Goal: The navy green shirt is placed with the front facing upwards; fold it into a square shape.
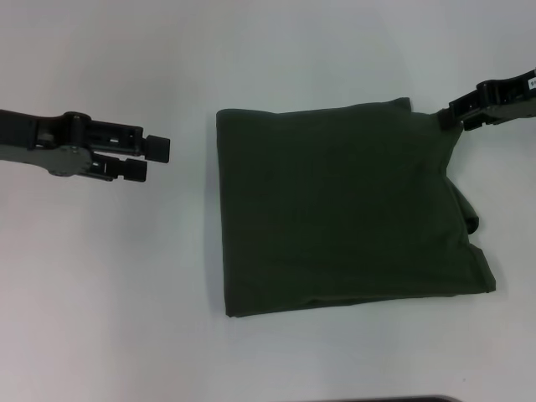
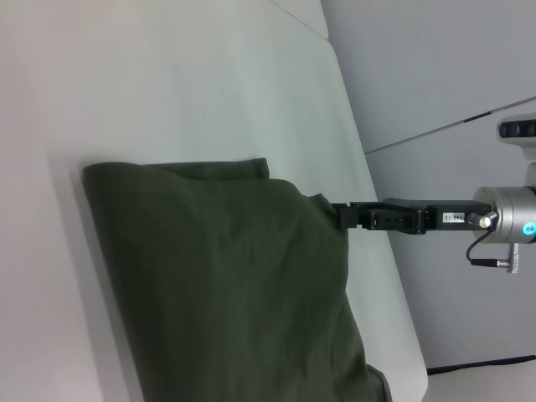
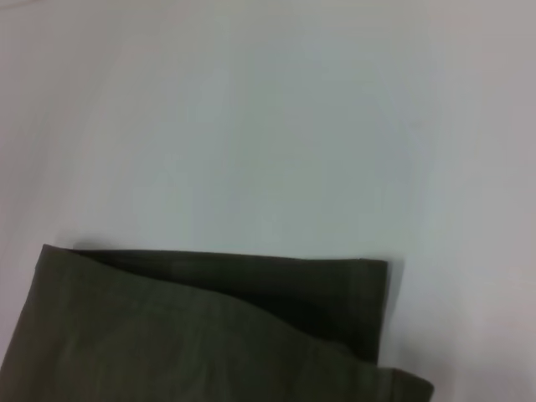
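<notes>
Two claws flanked the shirt [image 1: 343, 209], which lay folded roughly square on the tabletop [image 1: 109, 285]. Left claw [image 1: 146, 157] hovered released, well clear. Right claw [image 1: 452, 114] was part open at the shirt's far right corner.

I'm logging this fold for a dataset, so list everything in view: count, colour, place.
navy green shirt: one, dark olive, folded into a rough square at the table's centre, plain side up, far right corner raised.
table: one, white, under everything.
left gripper: one, black, open, hovering over bare table left of the shirt, apart from it.
right gripper: one, black, at the shirt's far right corner, where the cloth rises to it.
</notes>
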Robot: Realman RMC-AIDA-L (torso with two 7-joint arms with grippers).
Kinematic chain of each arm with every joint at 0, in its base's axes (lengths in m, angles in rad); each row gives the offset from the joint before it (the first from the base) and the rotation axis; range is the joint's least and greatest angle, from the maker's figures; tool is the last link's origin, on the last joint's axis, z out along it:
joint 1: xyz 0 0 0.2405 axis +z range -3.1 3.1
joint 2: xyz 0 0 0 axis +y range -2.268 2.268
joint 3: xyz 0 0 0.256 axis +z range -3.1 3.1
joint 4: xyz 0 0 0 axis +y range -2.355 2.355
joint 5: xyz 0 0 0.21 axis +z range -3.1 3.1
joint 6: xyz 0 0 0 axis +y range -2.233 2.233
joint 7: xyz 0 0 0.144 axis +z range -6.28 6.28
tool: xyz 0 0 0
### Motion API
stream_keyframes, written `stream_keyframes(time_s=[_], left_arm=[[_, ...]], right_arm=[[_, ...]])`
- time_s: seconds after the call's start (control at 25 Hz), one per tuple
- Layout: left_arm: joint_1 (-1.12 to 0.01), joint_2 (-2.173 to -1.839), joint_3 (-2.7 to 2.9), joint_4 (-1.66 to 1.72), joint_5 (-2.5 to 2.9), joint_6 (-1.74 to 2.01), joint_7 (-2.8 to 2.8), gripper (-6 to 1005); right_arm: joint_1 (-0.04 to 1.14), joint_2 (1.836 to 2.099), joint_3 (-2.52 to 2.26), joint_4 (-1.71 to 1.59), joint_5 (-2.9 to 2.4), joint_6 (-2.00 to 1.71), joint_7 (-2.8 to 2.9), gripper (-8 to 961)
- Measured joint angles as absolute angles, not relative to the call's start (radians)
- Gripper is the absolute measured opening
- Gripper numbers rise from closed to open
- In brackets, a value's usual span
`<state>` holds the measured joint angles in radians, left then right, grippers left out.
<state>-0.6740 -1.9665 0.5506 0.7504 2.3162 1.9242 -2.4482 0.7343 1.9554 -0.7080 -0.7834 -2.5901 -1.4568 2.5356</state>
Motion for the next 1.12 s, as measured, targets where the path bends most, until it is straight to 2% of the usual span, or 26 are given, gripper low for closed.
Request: stream_keyframes(time_s=[0.32, 0.52, 0.64, 0.84, 1.12], left_arm=[[-0.67, -1.967, 0.551, 0.75, 2.316, 1.918, -2.443, 839], [-0.67, -1.967, 0.551, 0.75, 2.316, 1.918, -2.441, 838], [-0.67, -1.967, 0.552, 0.75, 2.316, 1.918, -2.439, 838], [-0.67, -1.967, 0.554, 0.75, 2.316, 1.918, -2.438, 838], [-0.67, -1.967, 0.555, 0.747, 2.316, 1.919, -2.437, 839]], right_arm=[[0.722, 1.965, -0.687, -0.78, -2.516, -1.433, 2.529, 507], [0.719, 1.968, -0.699, -0.768, -2.489, -1.432, 2.511, 366], [0.724, 1.97, -0.701, -0.758, -2.491, -1.425, 2.508, 134], [0.722, 1.97, -0.705, -0.759, -2.491, -1.42, 2.508, 19], [0.705, 1.968, -0.691, -0.793, -2.387, -1.421, 2.466, 20]])
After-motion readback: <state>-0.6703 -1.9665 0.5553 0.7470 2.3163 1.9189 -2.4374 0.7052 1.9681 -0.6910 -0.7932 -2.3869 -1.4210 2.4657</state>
